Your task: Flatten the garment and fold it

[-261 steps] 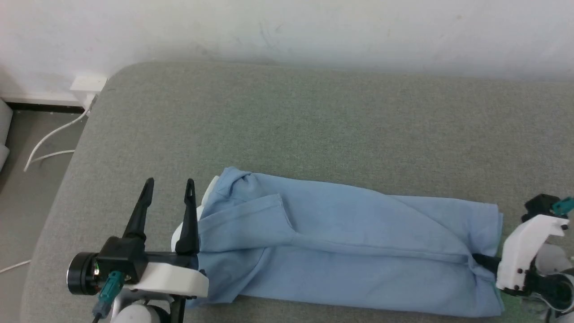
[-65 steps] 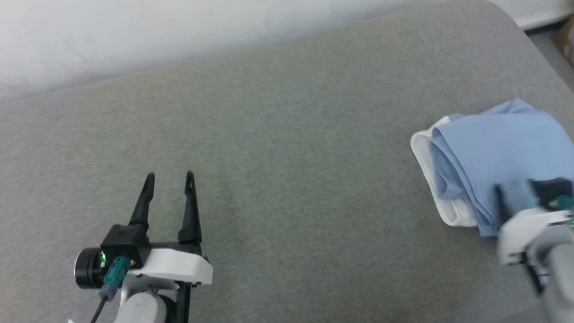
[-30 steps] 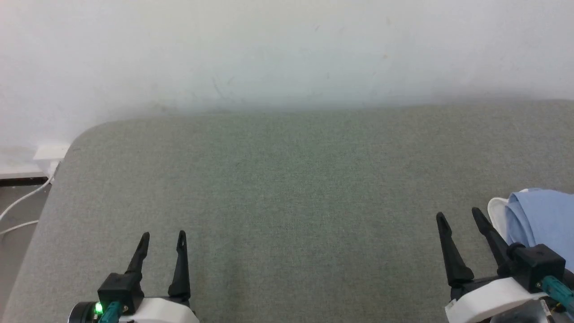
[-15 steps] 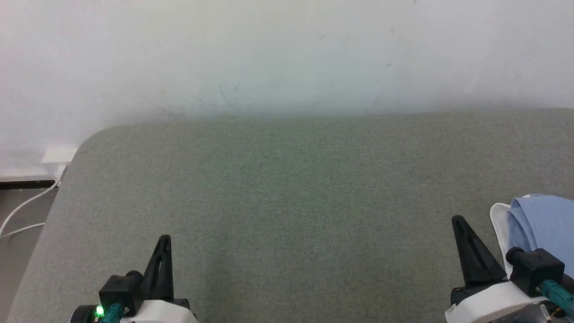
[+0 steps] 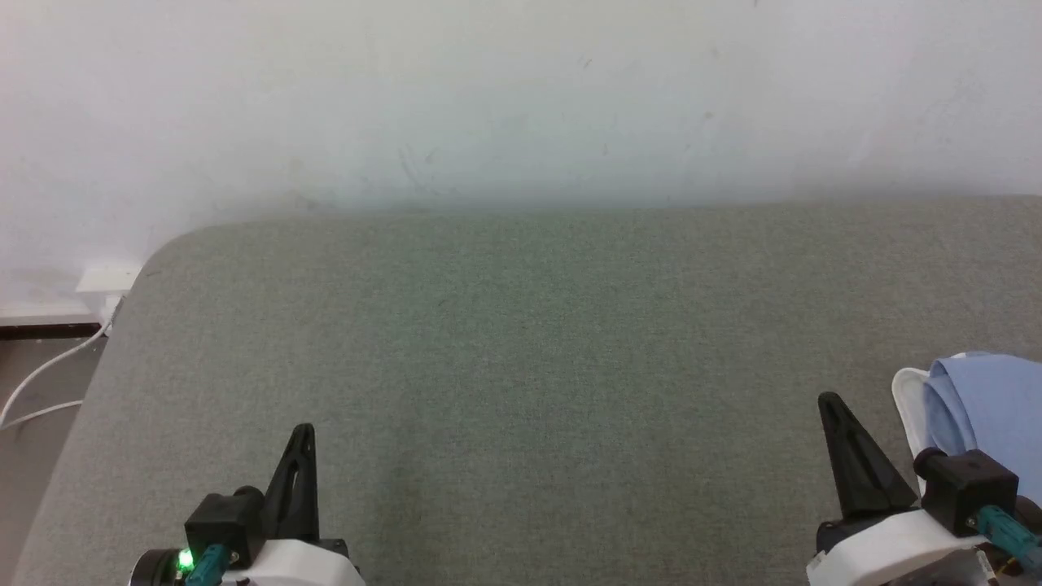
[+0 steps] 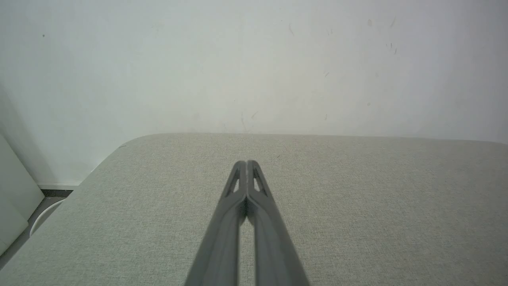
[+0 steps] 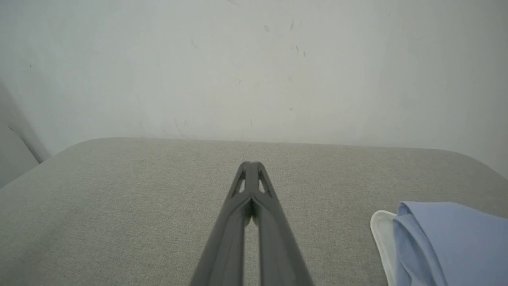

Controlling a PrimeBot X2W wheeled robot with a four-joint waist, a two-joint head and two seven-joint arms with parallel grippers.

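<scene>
Lying just beside right hand [image 5: 829, 400]: folded garment [image 5: 989, 399].

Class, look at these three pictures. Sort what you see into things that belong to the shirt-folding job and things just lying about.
Belongs to the job:
- blue garment, lying at the right edge
- left gripper and right gripper, jaws shut, holding nothing
- grey padded surface under the garment

Just lying about:
- white cable on the floor
- white socket box by the wall

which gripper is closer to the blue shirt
The right gripper: the folded garment lies just to its right, while the left gripper sits far across the grey cushion.
</scene>
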